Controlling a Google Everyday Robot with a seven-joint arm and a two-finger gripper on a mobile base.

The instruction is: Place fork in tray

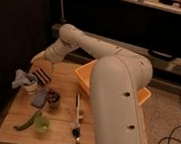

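Foremost item: robot arm (117, 105), white. Its thick link fills the lower right and hides part of the bench and much of the tray. From the elbow it runs back and to the left, then bends down over the far left of the bench.

End effector (39, 58): at the arm's tip, above the back left part of the bench and well above and behind a striped block (44, 76). Fingers released and spread, grasping nothing.

Bench (57, 132): low, with a light wooden top, standing on a speckled floor (167, 123).

Fork (77, 105): thin pale metal strip lying flat on the bench, running roughly front to back. It is right of centre, near the tray's left wall but outside the tray (and well apart from the end effector).

Brush (76, 130): just in front of the fork and nearly in line with it, with dark parts and a pale tip toward the front edge. Whether it touches the fork cannot be told.

Tray (83, 75): yellow-orange, deep-sided, at the right rear of the bench. One corner shows left of the arm and another right of it; the inside is mostly hidden.

White cup (29, 85): on the left, holding a blue-grey cloth (21, 77).

Dark cup (53, 98): near the centre, beside a grey-blue lump (39, 98).

Green cup (41, 124): front left, touching a long green piece (25, 123).

Cables (175, 141): dark loops on the floor at right.
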